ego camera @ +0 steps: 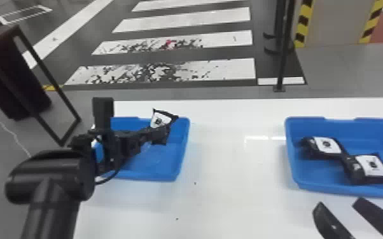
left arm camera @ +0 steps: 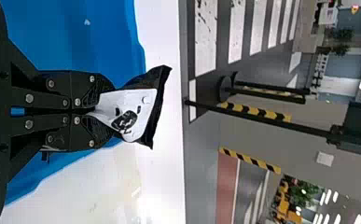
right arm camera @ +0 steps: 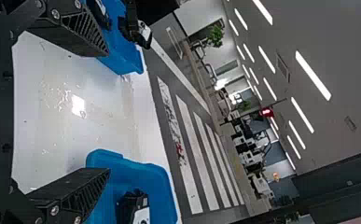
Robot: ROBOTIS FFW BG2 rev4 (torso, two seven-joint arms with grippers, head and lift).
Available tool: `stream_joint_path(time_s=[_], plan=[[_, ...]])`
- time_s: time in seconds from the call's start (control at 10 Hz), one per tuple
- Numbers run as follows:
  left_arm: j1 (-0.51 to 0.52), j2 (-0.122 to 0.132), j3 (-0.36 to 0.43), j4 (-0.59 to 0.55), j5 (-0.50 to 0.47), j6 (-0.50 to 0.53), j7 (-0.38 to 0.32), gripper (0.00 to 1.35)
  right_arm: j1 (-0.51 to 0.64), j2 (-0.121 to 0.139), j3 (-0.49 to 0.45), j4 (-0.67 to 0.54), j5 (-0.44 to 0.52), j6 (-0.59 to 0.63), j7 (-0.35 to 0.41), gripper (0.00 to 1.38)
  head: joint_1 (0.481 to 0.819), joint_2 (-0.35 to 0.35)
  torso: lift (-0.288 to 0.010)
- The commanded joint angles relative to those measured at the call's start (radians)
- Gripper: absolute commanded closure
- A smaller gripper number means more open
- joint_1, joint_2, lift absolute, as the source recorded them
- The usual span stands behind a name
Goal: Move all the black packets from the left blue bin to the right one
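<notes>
Our left gripper [left arm camera: 104, 112] pinches a probably soft, light packet [left arm camera: 134, 114], its end a fair hold; our right gripper [right arm camera: 106, 112] gapes.

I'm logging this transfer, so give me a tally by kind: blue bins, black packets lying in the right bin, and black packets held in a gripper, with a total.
Blue bins: 2 (left bin, right bin)
Packets in the right bin: 2 (farther packet, nearer packet)
Packets held: 1 (held packet, in the left gripper)
Total: 5
</notes>
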Motion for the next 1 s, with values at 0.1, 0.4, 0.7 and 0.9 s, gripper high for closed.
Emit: stream_joint_path(time_s=[0.1,0.4,0.7,0.9], plan=[[0.116,-0.014,-0.037,-0.150,0.134,-0.034,-0.014,1.15,-0.090,-0.006,0.000,0.056,-0.029,0.004,0.057,0.15,0.695,0.180,-0.140],[0.178,-0.034,-0.119,-0.226,0.232,-0.054,-0.031,1.15,-0.164,-0.020,0.038,0.085,-0.093,0.051,0.091,0.15,0.695,0.099,-0.140],[0.202,-0.044,-0.211,-0.270,0.300,-0.054,-0.037,1.15,-0.259,-0.029,0.072,0.149,-0.149,0.073,0.103,0.15,0.695,0.042,-0.140],[0.197,-0.041,-0.287,-0.273,0.340,-0.047,-0.037,1.15,-0.306,-0.038,0.086,0.195,-0.171,0.073,0.101,0.15,0.695,0.002,-0.140]])
